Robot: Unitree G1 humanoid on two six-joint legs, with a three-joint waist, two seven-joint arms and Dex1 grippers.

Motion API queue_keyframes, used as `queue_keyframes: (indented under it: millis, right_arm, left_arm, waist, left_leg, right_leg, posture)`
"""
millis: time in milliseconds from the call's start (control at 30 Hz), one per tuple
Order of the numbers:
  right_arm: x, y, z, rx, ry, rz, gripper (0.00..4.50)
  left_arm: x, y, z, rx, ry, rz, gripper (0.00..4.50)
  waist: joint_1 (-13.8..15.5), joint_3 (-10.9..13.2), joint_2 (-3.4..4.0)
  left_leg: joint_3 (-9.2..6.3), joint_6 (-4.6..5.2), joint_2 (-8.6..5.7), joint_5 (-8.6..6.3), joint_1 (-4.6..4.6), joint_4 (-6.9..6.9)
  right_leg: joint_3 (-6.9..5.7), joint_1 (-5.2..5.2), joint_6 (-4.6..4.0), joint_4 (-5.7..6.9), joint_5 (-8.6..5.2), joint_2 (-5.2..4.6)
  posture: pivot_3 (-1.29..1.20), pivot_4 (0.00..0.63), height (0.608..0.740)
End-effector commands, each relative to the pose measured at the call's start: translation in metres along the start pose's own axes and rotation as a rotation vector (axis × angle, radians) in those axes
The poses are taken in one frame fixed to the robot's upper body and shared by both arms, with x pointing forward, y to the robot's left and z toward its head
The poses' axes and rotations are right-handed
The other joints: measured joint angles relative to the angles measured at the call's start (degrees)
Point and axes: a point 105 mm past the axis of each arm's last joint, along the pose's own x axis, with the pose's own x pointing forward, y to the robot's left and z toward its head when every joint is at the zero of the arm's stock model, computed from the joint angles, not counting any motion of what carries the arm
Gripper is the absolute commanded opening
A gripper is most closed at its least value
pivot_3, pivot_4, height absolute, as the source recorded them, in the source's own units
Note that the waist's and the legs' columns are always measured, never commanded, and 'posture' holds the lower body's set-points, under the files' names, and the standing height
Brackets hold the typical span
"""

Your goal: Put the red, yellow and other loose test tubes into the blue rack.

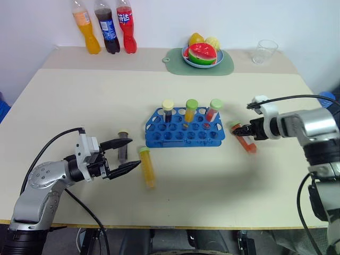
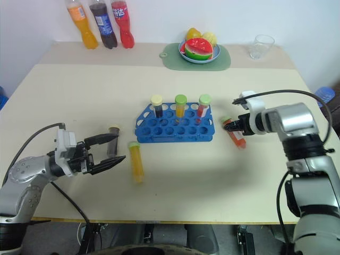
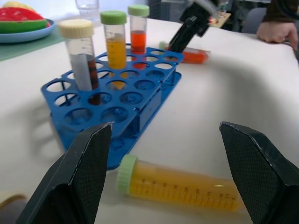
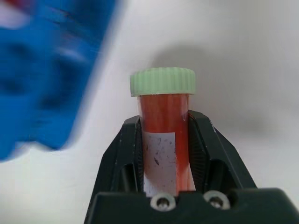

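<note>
The blue rack stands mid-table with three capped tubes upright in its back row. Just right of it, my right gripper is shut on a red test tube with a green cap. The fingers clamp the tube's sides, and it slants low over the table. A yellow test tube lies on its side left of the rack's front. A dark tube with a brown cap lies beside it. My left gripper is open, level with these two and holding nothing.
Three drink bottles stand at the back left. A plate of fruit on a green mat and a clear cup sit at the back. A person's hand rests at the table's right side.
</note>
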Motion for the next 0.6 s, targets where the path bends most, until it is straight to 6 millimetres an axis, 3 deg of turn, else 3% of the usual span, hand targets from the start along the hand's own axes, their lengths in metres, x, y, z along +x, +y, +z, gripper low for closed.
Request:
queue_keyframes:
  millis: [33, 133, 267, 467, 600]
  right_arm:
    - [-0.035, 0.036, 0.019, -0.132, -0.211, 0.164, 0.82]
    - [-0.041, 0.061, 0.012, -0.244, -0.314, 0.228, 0.82]
    - [-0.040, 0.083, 0.024, -0.375, -0.564, 0.210, 0.82]
    - [-0.012, 0.099, 0.032, -0.510, -0.781, 0.100, 0.82]
    - [0.001, 0.101, 0.034, -0.483, -0.858, 0.063, 0.82]
  left_arm:
    - [0.002, 0.002, 0.010, 0.033, -0.036, 0.002, 3.82]
    - [0.005, 0.006, 0.011, 0.040, -0.039, -0.009, 3.82]
    - [0.010, 0.011, 0.011, 0.043, -0.046, -0.025, 3.82]
    - [0.016, 0.015, 0.012, 0.042, -0.067, -0.034, 3.82]
    - [0.016, 0.017, 0.011, 0.041, -0.073, -0.021, 3.82]
  waist:
    - [-0.03, 0.00, 0.00]
    - [-0.25, 0.00, 0.00]
    - [-0.81, 0.00, 0.00]
    - [-0.49, -0.01, -0.01]
    - [-0.30, -0.01, 0.00]
  left_leg:
    - [-0.04, 0.01, 0.00, -0.01, -0.01, -0.01]
    - [-0.04, 0.01, -0.02, 0.00, 0.04, 0.00]
    - [-0.01, 0.01, 0.00, 0.00, 0.14, 0.04]
    - [-0.02, -0.02, -0.02, 0.02, 0.15, 0.06]
    - [-0.02, -0.05, -0.05, 0.03, 0.12, 0.07]
  right_leg:
    - [-0.03, 0.01, 0.02, 0.00, 0.01, 0.00]
    - [-0.05, 0.02, 0.11, 0.02, 0.05, 0.03]
    - [-0.01, 0.07, 0.10, 0.09, 0.06, 0.16]
    - [0.00, 0.07, 0.10, 0.17, 0.05, 0.15]
    - [-0.01, 0.07, 0.10, 0.18, 0.05, 0.09]
  posture:
    - [0.00, 0.150, 0.740]
    - [0.00, 0.150, 0.740]
    - [0.00, 0.150, 0.740]
    - [0.00, 0.150, 0.740]
    - [0.00, 0.150, 0.740]
